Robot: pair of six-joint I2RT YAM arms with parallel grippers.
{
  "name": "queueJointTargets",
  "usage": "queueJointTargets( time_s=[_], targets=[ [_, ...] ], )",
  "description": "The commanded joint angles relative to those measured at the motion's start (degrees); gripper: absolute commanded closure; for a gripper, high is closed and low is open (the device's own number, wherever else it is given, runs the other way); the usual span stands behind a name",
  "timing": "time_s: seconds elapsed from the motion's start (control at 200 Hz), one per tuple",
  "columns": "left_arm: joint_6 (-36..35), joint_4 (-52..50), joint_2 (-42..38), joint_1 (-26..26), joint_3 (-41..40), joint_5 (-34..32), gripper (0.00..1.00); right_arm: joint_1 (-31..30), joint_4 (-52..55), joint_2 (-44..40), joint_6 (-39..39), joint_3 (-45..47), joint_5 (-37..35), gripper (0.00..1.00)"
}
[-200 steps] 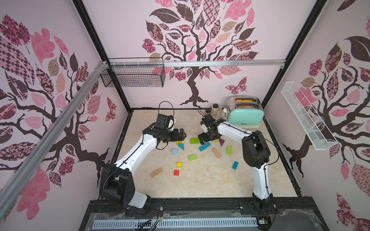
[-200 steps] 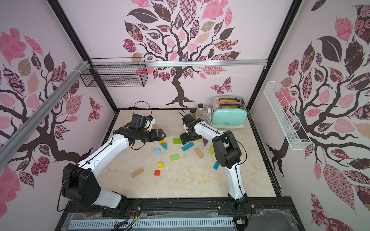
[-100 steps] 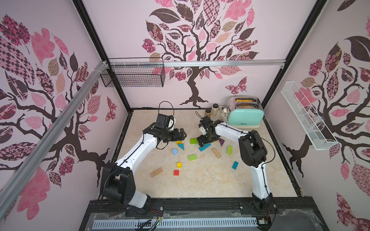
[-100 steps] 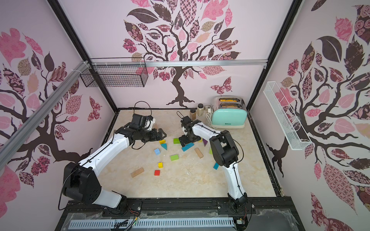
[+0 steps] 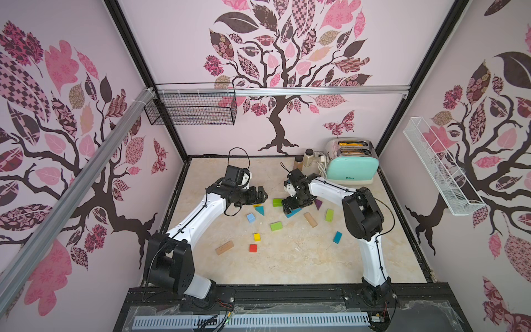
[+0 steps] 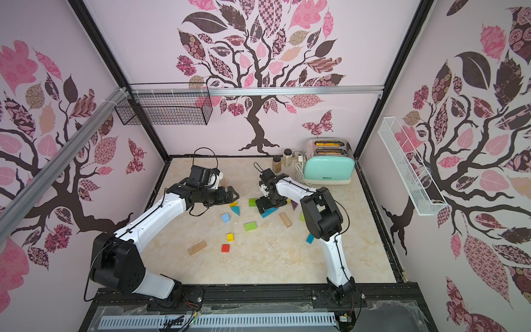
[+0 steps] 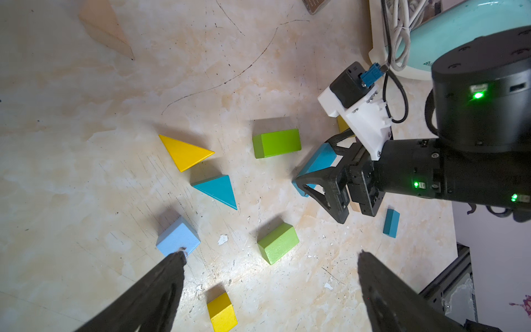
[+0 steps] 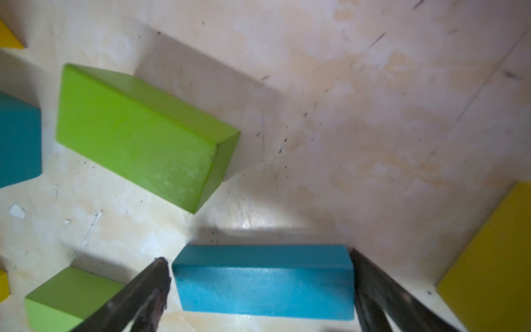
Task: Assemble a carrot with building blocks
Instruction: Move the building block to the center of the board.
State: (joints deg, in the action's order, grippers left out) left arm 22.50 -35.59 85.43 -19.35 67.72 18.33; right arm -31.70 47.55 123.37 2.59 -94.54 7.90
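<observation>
Jaws stand wide apart on both: right claw (image 8: 257, 258) straddles blue bar (image 8: 263, 284), left claw (image 7: 271, 254) holds nothing.

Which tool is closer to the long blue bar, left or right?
Right. The right tool straddles the blue bar, jaws open on either side; the left tool hovers apart, open, near the yellow wedge.
</observation>
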Motion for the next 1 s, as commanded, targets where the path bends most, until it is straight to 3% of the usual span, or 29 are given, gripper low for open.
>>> queueJointTargets(
  time_s=[0.0, 0.65, 0.995],
  targets=[
    [0.34, 1.13, -1.37, 0.37, -0.87, 0.64, 0.02, -0.13, 1.48, -1.16, -0.05, 0.80, 0.98, 0.01],
    [0.23, 2.09, -0.79, 0.46, -1.23, 0.92, 0.02, -1.86, 3.25, -0.48, -0.91, 1.97, -4.25, 0.01],
    [-0.35, 2.55, 0.26, 0.81, -0.65, 1.79, 0.02, -1.86, 4.86, 0.70, -4.19, 1.94, -9.72, 0.14]
  ],
)
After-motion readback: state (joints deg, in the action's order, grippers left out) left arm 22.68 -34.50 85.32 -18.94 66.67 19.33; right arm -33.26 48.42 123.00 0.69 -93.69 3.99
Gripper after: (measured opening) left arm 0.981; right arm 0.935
